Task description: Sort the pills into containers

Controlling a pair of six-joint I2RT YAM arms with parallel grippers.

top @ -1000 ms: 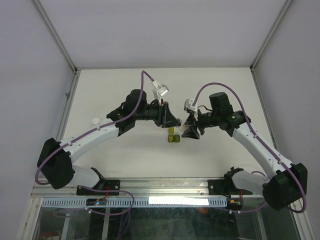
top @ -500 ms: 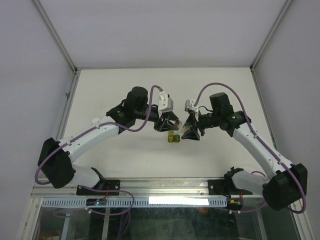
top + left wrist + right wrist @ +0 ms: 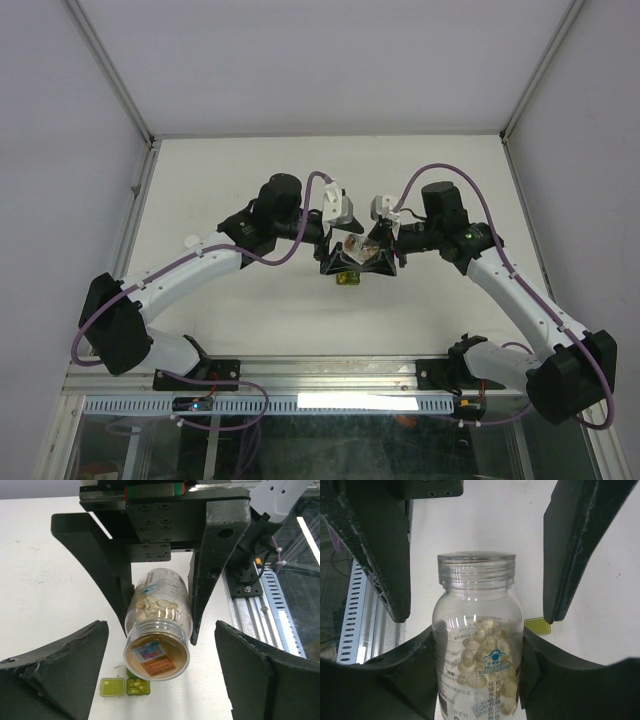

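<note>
Near edge: an aluminium rail was noted across the front, with both arm bases bolted to it. A purple cable was looped above the right arm.

Centre of the table: the olive-green box was found just nearer than the two meeting grippers. From the left wrist, two of its cells were seen. The left one looked plain yellow-green and the right one held small rounded pieces. Its far part was covered by the bottle.

Above the box: a clear bottle was held off the table by the right gripper. Its fingers were closed against the bottle's sides. The threaded neck was pointed away from that wrist, toward the left arm. The pills were seen inside it as a loose heap of pale tan discs behind a printed label. An orange-brown disc with a sticker was seen at the end facing the left wrist camera.

The left gripper was set wide open around the neck end. One finger stood on each side, with clear gaps, and nothing was gripped. The view of the table beyond was largely blocked by both pairs of fingers.

Left of the left forearm: a small white cap lay alone, well apart from the box.

Farther off: bare table was bounded by a metal frame and pale enclosure walls.
</note>
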